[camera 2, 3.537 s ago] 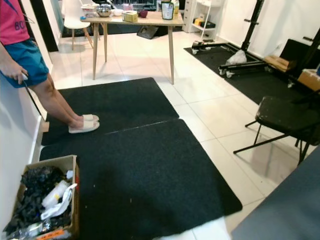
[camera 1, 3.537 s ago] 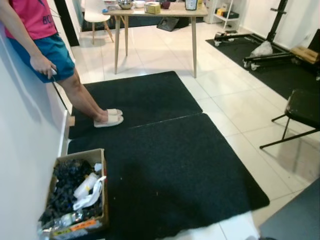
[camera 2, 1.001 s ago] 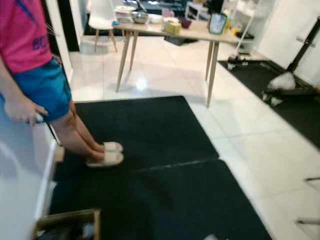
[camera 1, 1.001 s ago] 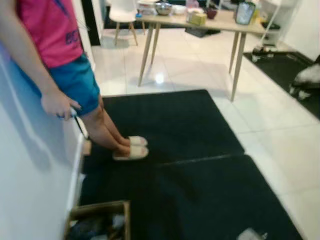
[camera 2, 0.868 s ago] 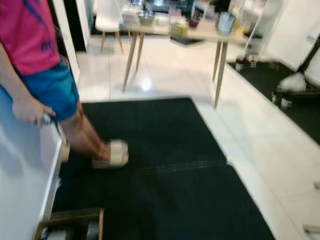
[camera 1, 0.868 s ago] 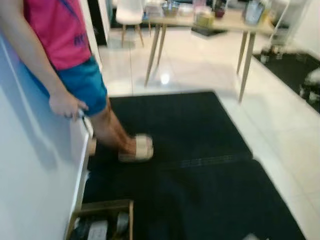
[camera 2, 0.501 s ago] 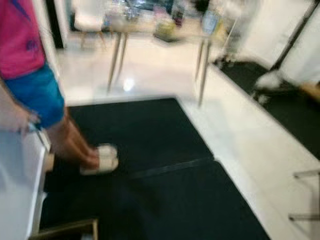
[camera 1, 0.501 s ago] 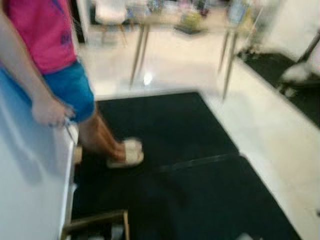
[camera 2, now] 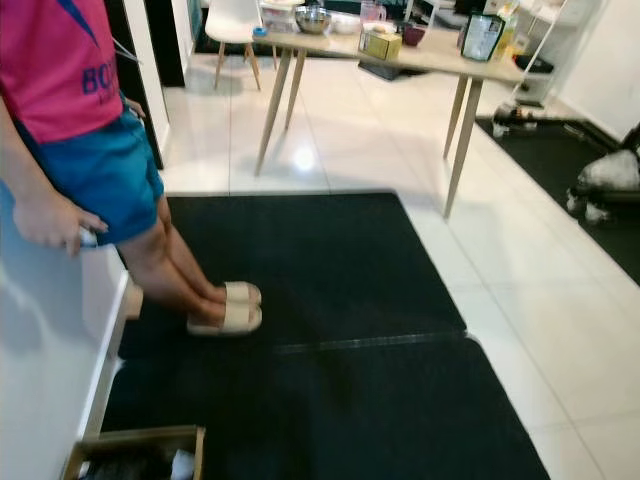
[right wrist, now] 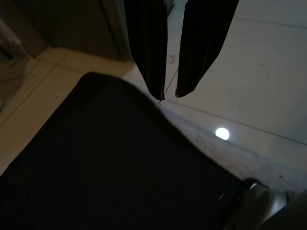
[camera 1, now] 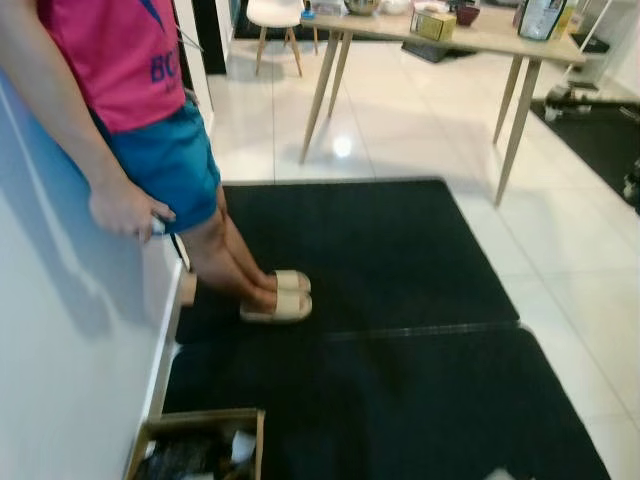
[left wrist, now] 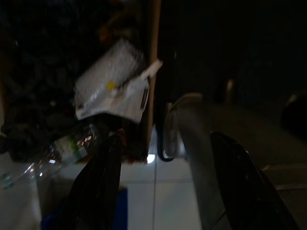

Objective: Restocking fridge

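Note:
A cardboard box of rubbish sits on the floor by the white wall, at the bottom edge of the eye views. In the dark left wrist view, my left gripper hangs open above that box. A white packet and a clear plastic bottle lie inside it. My right gripper hangs over the black mat beside pale floor tiles. Its two fingers are nearly together with nothing between them.
A person in a pink shirt, blue shorts and beige slippers leans on the white wall at the left. Two black mats cover the floor ahead. A wooden table with several items and a white chair stand beyond.
The head camera has turned left and tilted up, so the box has slid to the bottom edge. The blur has settled. The person stands as before.

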Robot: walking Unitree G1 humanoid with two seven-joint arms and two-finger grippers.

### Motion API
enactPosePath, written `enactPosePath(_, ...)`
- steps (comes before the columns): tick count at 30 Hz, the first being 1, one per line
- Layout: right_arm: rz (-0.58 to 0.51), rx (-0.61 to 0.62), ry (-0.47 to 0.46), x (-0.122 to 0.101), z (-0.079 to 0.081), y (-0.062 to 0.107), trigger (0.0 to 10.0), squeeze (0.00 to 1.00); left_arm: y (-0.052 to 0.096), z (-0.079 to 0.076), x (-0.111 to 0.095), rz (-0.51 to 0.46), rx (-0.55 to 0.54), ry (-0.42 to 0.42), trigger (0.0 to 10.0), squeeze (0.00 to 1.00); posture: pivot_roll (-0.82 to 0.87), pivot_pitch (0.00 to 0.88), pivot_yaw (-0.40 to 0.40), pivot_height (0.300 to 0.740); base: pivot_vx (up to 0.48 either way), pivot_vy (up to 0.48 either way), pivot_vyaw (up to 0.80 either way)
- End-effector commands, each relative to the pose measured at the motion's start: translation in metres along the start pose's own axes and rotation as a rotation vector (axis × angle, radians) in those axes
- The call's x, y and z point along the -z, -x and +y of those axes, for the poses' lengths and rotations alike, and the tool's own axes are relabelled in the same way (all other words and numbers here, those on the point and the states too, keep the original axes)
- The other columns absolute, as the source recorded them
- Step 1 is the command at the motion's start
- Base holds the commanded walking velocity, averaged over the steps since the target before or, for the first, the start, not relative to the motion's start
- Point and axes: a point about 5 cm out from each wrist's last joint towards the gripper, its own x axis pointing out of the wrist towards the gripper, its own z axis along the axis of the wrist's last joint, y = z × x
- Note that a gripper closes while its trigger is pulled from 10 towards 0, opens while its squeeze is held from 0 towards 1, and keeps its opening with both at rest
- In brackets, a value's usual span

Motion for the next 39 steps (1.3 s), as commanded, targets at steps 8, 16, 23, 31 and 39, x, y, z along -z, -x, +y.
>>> enactPosePath(8,0.000,0.000,-0.016,-0.0007,-0.0003,-0.0001,10.0,0.00,0.0006,-0.0030,0.0057,0.019,0.014,-0.026,10.0,0.00,-0.10,0.000,-0.061,0.740,0.000,0.000,0.00)
enactPosePath(16,0.005,0.002,-0.013,0.0007,-0.0008,0.0002,10.0,0.00,-0.0001,-0.0055,0.0049,0.017,0.027,-0.034,10.0,0.00,-0.10,0.000,-0.064,0.740,0.000,0.000,0.00)
enactPosePath(23,0.007,0.004,-0.011,0.0014,-0.0022,0.0005,10.0,0.00,-0.0004,-0.0070,0.0043,0.014,0.038,-0.036,10.0,0.00,-0.10,0.000,-0.064,0.740,0.000,-0.391,0.00)
enactPosePath(31,0.008,-0.001,-0.012,0.0018,-0.0008,0.0003,10.0,0.00,-0.0005,-0.0059,0.0025,0.008,0.038,-0.035,10.0,0.00,-0.10,0.000,-0.060,0.740,0.000,-0.454,0.00)
enactPosePath(39,0.011,-0.004,-0.016,0.0026,0.0015,-0.0002,10.0,0.00,-0.0002,-0.0039,0.0010,-0.009,0.022,-0.010,10.0,0.00,-0.10,0.000,-0.058,0.740,0.000,-0.169,0.00)
